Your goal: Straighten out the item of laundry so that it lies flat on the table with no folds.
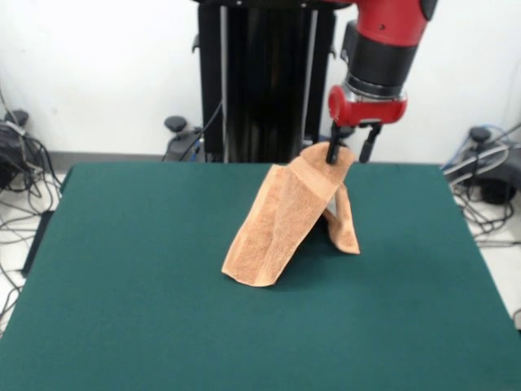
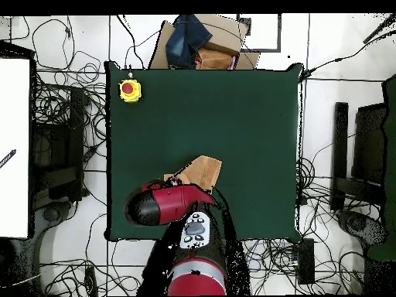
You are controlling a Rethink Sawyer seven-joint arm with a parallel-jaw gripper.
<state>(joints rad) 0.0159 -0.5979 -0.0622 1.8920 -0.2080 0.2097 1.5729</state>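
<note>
The item of laundry (image 1: 285, 220), a light orange-tan towel, hangs in a tall folded tent shape. Its top corner is up at my gripper (image 1: 348, 155), which is open. The lower end rests on the green table (image 1: 146, 269) near the centre, and a smaller flap (image 1: 343, 228) droops behind on the right. In the overhead view, part of the towel (image 2: 204, 171) shows beside the red arm (image 2: 166, 203). The arm covers the rest of the towel and the gripper itself.
A yellow box with a red button (image 2: 130, 90) sits at one table corner in the overhead view. Cardboard and dark cloth (image 2: 197, 39) lie just past the table's top edge there. Cables cover the floor around the table.
</note>
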